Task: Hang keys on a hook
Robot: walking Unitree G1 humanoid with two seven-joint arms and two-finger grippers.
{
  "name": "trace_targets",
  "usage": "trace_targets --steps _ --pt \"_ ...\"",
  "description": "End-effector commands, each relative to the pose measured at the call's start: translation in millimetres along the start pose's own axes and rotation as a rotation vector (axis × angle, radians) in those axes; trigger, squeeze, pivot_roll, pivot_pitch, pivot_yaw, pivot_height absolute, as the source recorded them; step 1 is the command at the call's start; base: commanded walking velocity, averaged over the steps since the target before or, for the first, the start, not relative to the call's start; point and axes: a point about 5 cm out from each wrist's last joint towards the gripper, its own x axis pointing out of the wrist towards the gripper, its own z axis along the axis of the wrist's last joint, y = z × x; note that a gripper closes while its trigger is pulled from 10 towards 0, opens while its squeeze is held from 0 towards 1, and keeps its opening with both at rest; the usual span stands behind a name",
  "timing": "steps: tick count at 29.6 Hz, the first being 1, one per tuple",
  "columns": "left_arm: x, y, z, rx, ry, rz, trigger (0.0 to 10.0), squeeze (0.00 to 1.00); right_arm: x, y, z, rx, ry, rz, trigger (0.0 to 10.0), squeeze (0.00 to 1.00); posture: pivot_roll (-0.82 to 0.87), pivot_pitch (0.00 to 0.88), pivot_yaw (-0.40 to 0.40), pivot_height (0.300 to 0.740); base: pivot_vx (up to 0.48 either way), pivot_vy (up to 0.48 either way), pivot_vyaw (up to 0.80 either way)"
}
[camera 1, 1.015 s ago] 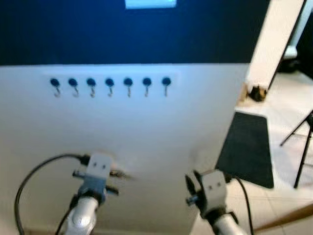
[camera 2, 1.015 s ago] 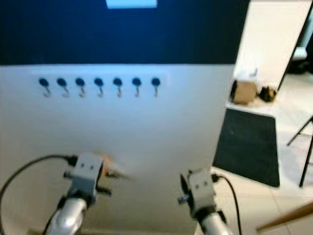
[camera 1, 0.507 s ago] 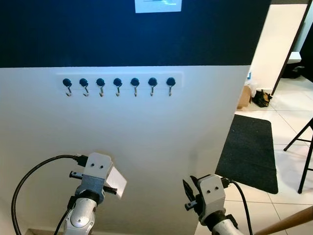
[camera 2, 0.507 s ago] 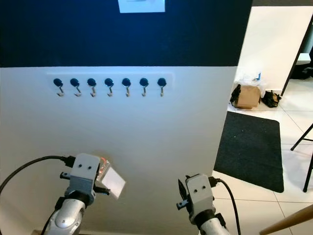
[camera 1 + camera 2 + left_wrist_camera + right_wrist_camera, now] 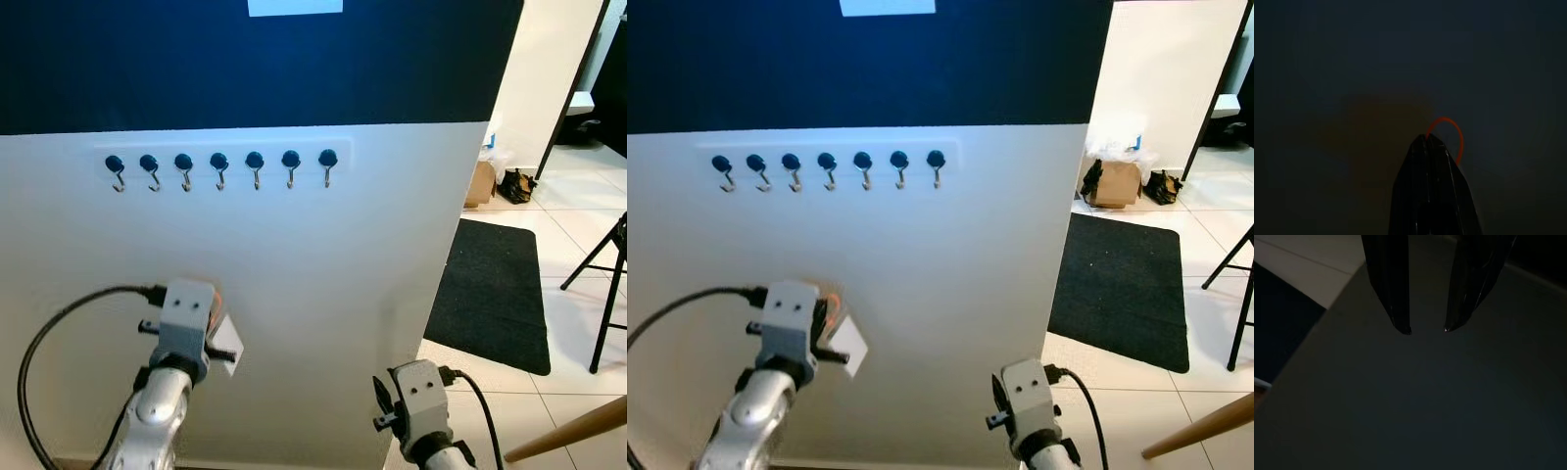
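Clearly, in the eye views the left end effector (image 5: 217, 343) is carrying the keys (image 5: 224, 346), a white tag, well below the hooks (image 5: 221, 167). Its wrist view is showing fingers (image 5: 1432, 191) closed on an orange ring (image 5: 1450, 134); next, raising toward a hook. The right end effector (image 5: 1426, 328) is idling, fingers parted, empty.

Key tag (image 5: 224, 345) (white, orange ring) sits well below seven hooks (image 5: 220, 166).

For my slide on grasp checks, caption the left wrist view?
Left gripper, jaws shut on the keys' orange ring, its loop arcing beside the black tips in dim light.
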Motion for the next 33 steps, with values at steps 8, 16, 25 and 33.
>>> trace_targets --steps 8,16,25,33 --pt "12.3 30.4 38.1 0.002 -0.019 -0.015 10.0 0.0 2.4 6.3 -4.2 0.017 0.005 0.018 10.0 0.0 0.1 0.174 0.087 0.74 0.0 0.0 0.0" --pt "-1.0 45.1 63.5 0.044 -0.015 -0.193 10.0 0.0 -0.8 9.3 -5.9 0.017 0.006 0.035 10.0 0.0 0.11 0.177 0.084 0.74 0.0 0.0 0.0" --pt "-16.7 61.3 93.2 0.04 -0.057 -0.207 10.0 0.0 2.0 7.6 -7.0 0.003 0.008 0.057 10.0 0.0 0.13 0.17 0.06 0.74 0.0 0.0 0.0" --pt "-16.6 90.9 119.9 0.114 -0.075 -0.062 10.0 0.0 5.7 8.9 -5.9 0.002 0.005 0.073 10.0 0.0 0.15 0.174 0.044 0.74 0.0 0.0 0.0"
